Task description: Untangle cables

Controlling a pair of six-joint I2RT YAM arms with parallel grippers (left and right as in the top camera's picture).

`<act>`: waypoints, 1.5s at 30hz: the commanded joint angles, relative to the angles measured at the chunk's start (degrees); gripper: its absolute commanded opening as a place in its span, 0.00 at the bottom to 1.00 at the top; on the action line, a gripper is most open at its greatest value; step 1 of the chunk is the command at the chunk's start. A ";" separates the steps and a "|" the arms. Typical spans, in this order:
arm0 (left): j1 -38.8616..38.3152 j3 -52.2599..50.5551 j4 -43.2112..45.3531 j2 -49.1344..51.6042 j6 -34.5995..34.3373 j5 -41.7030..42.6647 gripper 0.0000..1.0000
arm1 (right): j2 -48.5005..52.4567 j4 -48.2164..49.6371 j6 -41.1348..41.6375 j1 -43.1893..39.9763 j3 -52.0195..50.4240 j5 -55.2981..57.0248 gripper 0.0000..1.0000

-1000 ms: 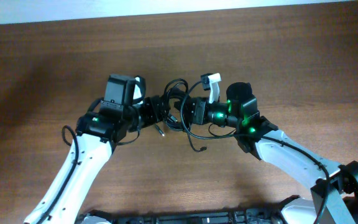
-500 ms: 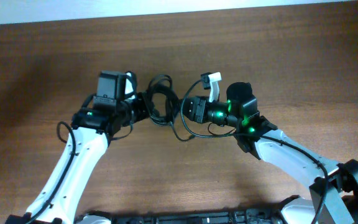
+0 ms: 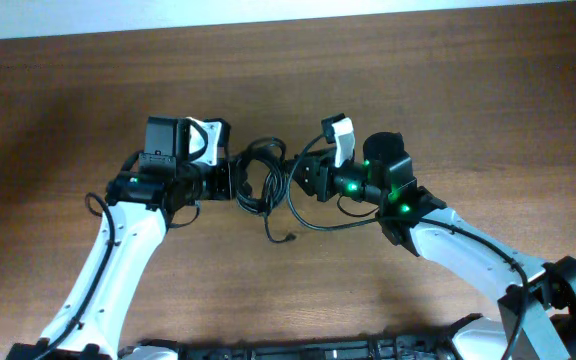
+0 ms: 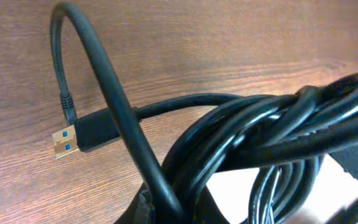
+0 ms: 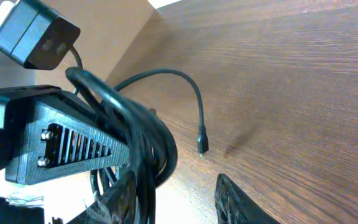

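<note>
- Hanging between the two arms, the cables point(image 3: 258, 180) sit in one dark knot, up off the table point(image 3: 448, 100), near its middle.
- The left gripper point(image 3: 230, 182) is at the knot's left side. It looks closed on the cables. I think it holds them so the knot cannot slide away.
- The right gripper point(image 3: 303, 176) is at the other side, touching the knot. In its own camera the cables loop over one ribbed finger point(image 5: 61, 149), and the other finger sits apart from them. I cannot tell if it pinches them or not.
- Two grips on two sides make sense, because pulling apart is how a knot gets loose.
- One loose end point(image 3: 290, 239) drops out of the knot toward the table, on the robot's side.
- A thin cable with a small plug point(image 5: 202, 147) hangs close to the table. It may be that same end.
- A flat plug point(image 4: 73, 138) with a gold tip sticks out by the left gripper, under a tall loop.
- The loops wind through each other tightly, so I think the job is far from done.
- A hard pull could make the knot tighter, so a slow pull seems best.
</note>
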 commanded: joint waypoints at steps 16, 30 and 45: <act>0.11 -0.04 -6.40 0.04 24.94 23.87 0.00 | -0.72 3.78 -0.98 0.22 0.83 19.54 0.38; 0.13 -0.04 -6.51 0.04 29.00 27.85 0.00 | -0.74 -5.29 -5.68 -9.99 0.83 44.59 0.39; 0.13 -0.04 -2.89 0.04 25.42 14.53 0.00 | -0.74 -13.62 -5.66 -9.90 0.83 0.76 0.68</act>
